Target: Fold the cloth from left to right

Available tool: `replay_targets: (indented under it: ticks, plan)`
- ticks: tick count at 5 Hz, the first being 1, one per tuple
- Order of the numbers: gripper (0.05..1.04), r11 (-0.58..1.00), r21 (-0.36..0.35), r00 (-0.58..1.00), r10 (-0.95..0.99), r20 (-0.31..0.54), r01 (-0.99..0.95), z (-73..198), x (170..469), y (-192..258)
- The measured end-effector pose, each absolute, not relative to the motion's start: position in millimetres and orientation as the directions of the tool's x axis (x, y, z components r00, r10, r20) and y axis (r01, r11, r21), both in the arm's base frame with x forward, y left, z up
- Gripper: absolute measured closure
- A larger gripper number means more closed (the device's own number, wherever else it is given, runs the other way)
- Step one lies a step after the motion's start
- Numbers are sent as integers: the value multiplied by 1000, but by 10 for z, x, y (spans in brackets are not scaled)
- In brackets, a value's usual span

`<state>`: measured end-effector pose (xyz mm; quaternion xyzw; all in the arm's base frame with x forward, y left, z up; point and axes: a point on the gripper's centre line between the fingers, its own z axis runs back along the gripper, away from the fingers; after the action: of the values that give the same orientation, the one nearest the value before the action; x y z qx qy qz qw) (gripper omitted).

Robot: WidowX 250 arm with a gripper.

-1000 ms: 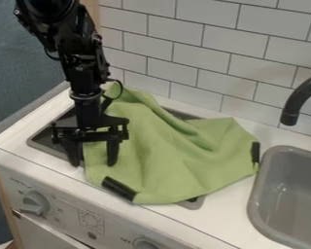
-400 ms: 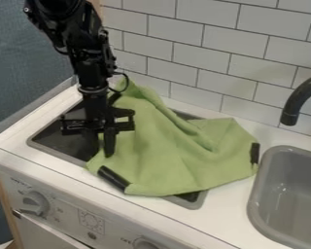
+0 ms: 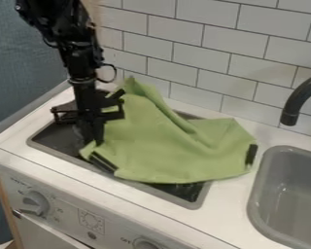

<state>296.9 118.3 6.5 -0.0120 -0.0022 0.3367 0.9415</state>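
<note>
The rumpled green fabric cloth [image 3: 168, 153], creased and black-stripped at two edges, lay across the dark recessed stovetop [image 3: 53, 136]. My black gripper [image 3: 90, 140], at its left, was clenched.

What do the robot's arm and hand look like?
The arm is black, with chunky pieces joined together. A thin black cable loops out from its side. The hand is black too, with bars sticking out sideways.
</note>
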Motion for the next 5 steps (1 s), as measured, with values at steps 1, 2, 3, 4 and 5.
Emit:
replay_targets:
  ticks: [1, 2, 3, 4, 5]
  plan:
    - [1034, 758, -21, 759, 651, -16, -651, 78, 2973, 1258]
    - [1034, 736, -31, 737, 676, -22, -676, 145, 2897, 1345]
    - [1034, 693, -66, 695, 719, -11, -718, 319, 2734, 1550]
    - [1035, 697, -87, 699, 715, 12, -712, 517, 2700, 1579]
    - [1035, 666, -93, 669, 744, -2, -740, 527, 2603, 1690]
